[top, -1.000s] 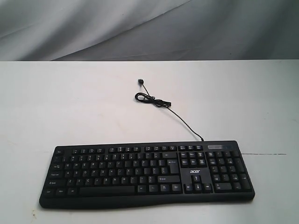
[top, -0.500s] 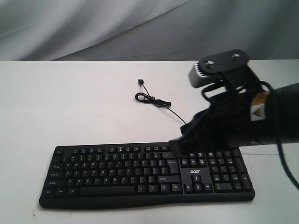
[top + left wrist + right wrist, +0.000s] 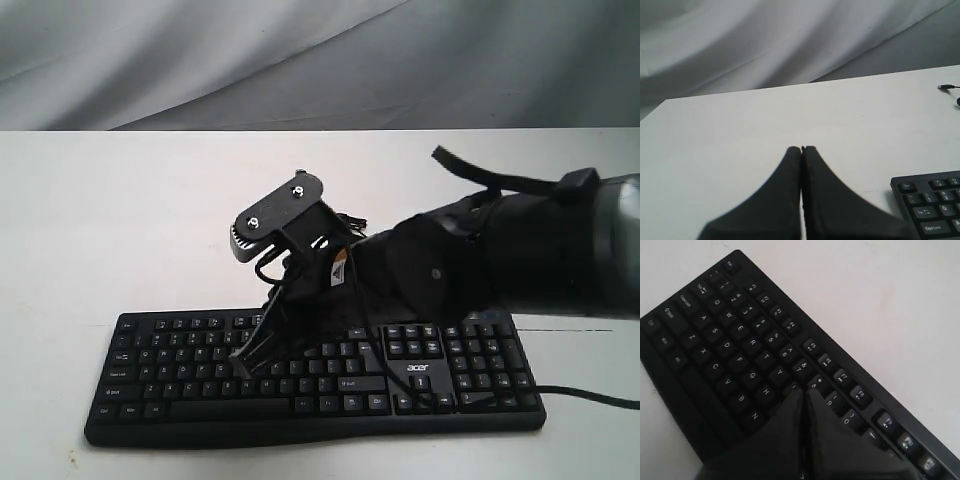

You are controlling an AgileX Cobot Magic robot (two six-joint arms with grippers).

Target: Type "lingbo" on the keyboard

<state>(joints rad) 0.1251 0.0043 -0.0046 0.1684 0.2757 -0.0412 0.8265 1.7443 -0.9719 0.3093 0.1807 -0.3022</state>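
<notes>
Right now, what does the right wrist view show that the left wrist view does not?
Only the right wrist view: the right gripper, shut, its tips over the letter and number rows of the wide black plastic keyboard, white legends readable. Only the left wrist view: the left gripper, shut, above the flat white table, the grey draped backdrop, the thin black cable end, and just the keyboard's Esc corner. Both: the keyboard on the table, and a shut gripper.

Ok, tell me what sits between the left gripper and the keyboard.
Only bare white table. In the left wrist view, nothing else lies between the shut left gripper and the near corner of the keyboard.
</notes>
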